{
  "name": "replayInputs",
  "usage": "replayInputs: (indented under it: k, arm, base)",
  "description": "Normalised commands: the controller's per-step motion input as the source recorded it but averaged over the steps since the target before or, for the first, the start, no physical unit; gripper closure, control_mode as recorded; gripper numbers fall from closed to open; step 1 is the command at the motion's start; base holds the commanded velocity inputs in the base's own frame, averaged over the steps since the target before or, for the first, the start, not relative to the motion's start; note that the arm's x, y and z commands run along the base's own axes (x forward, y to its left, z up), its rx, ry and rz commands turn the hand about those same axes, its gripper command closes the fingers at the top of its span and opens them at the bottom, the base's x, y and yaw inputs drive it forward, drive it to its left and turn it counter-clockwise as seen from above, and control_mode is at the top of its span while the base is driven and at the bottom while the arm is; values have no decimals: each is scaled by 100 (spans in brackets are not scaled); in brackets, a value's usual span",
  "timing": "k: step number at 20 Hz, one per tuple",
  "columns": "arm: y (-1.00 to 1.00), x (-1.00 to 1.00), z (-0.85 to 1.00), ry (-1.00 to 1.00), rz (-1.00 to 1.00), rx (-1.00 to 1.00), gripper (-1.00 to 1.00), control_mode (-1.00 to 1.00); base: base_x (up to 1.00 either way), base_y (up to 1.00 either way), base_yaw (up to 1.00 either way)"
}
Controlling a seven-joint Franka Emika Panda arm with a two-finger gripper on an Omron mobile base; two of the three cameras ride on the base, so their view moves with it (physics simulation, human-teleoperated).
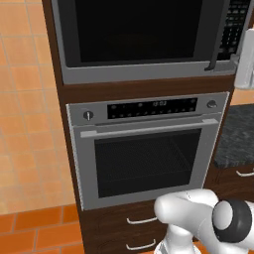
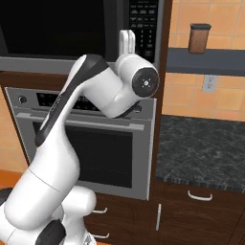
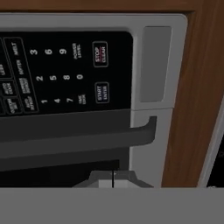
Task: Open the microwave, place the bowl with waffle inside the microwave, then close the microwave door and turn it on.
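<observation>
Microwave [image 1: 144,34] sat built into the top of the wood cabinet column, above the silver oven [image 1: 144,149]. Microwave door [image 1: 134,30] looked flush in its grey frame in both base views, dark bar handle [image 1: 220,34] at its right edge, so it read as closed. Can't see through the black glass, so can't tell if the bowl with waffle was inside.

Gripper [image 3: 113,180] was clenched, fingertips pressed together, nothing between them. It was up at the microwave's right side, pointed at the keypad strip [image 3: 65,74] (hand view is rolled, so the handle runs across the frame there). Start/enter button [image 3: 102,92] and stop/clear button [image 3: 99,54] both readable, sitting at the keypad's edge nearest the grey frame. Tips were lined up nearer the handle and door edge than the start button.

My read on progress: door shut and closed fingers facing the keypad fit the last step, pressing start. Equally could be the very beginning, before the door got opened; the pictures don't settle it. No lit display or cavity light visible, so the microwave looked not yet running.

Dark stone counter [image 2: 201,143] to the right of the column, brown canister [image 2: 199,38] on the shelf above it.
</observation>
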Motion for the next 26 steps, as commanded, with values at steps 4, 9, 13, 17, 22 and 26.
replayInputs:
  k: [4, 9, 13, 17, 22, 26]
  arm:
    - [-3, 36, 0, -2, 0, 1, 100, -100]
    - [-16, 53, 0, 0, 0, 3, 100, -100]
    - [-20, 61, -2, 0, 0, 4, 100, -100]
    - [-5, 61, -21, 0, 0, 1, 100, -100]
    - [-9, 63, -29, -2, 0, 0, 100, -100]
    - [-36, 25, -11, -7, 0, 0, 100, -100]
  base:
    - [0, 0, 0]
    - [0, 0, 0]
    - [0, 0, 0]
    - [0, 0, 0]
    - [0, 0, 0]
    - [0, 0, 0]
